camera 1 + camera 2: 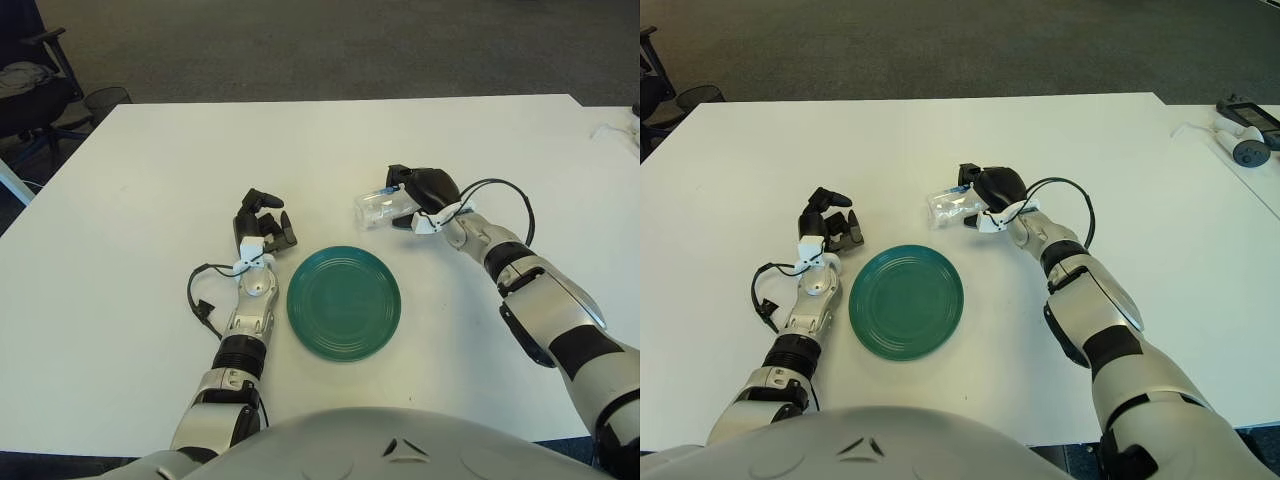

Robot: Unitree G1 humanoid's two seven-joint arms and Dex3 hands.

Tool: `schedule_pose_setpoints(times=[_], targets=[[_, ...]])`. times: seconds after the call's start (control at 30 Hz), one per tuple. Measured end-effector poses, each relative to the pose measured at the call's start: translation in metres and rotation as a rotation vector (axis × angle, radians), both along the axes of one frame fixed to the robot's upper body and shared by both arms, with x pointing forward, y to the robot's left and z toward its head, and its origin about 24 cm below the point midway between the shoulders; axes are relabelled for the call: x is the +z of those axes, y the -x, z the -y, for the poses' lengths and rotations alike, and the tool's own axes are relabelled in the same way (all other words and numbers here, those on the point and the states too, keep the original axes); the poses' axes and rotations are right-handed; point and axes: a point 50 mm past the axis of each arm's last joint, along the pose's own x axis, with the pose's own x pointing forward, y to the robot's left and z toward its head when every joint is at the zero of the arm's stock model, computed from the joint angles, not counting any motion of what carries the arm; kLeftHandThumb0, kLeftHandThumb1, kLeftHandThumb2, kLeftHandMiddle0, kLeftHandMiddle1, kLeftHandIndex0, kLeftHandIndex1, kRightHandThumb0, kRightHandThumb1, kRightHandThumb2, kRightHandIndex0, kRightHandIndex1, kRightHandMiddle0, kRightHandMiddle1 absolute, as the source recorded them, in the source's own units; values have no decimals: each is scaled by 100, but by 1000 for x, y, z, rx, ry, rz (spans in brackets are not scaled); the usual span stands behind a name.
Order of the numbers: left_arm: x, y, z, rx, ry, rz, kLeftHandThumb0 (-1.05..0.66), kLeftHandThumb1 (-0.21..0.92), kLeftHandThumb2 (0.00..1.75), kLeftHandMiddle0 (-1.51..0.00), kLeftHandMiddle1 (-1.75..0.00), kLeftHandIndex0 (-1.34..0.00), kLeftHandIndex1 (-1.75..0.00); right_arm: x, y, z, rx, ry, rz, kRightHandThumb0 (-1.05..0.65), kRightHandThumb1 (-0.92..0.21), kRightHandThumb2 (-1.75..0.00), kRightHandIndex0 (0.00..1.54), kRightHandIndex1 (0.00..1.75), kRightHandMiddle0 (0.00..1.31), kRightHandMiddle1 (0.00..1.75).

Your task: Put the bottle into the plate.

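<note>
Left eye view: right hand (425,190) has its fingers wrapped round the one clear bottle (377,207), which lies on its side sticking out toward the robot's left, beyond the far right rim of the single green plate (343,304) and not over it; left hand (263,228) shows just left of the plate, fingers loosely curled, holding nothing. Right eye view: same grip on the bottle (948,206), bare white table (1060,140) all round, its edges well apart from the plate (906,301).
</note>
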Motion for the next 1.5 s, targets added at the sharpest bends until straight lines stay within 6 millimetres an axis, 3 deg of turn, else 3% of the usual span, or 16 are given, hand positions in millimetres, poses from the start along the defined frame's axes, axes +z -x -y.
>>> schedule_pose_setpoints(times=[0.63, 0.9, 1.0, 1.23, 1.5], targets=[[-1, -1, 0, 13, -9, -20, -52, 18, 148, -122, -175, -72, -175, -8, 4, 6, -65, -68, -20, -2, -34, -126, 123, 175, 98, 175], [0, -1, 0, 17, -20, -23, -53, 17, 150, -124, -175, -73, -175, 4, 0, 7, -74, -141, 26, -2, -35, -126, 122, 175, 99, 175], [0, -1, 0, 18, -21, -22, -53, 17, 150, -124, -175, -73, -175, 21, -5, 6, -59, -198, 87, -2, -35, -125, 122, 175, 100, 175], [0, -1, -1, 14, -20, -11, -53, 17, 149, -124, -175, -73, -175, 85, -11, -6, 41, -333, 344, -4, -33, -124, 122, 175, 101, 175], [-2, -1, 0, -1, -17, 7, -53, 17, 150, -123, -175, -73, -175, 133, 10, -26, 186, -461, 545, -8, -36, -120, 123, 175, 98, 175]])
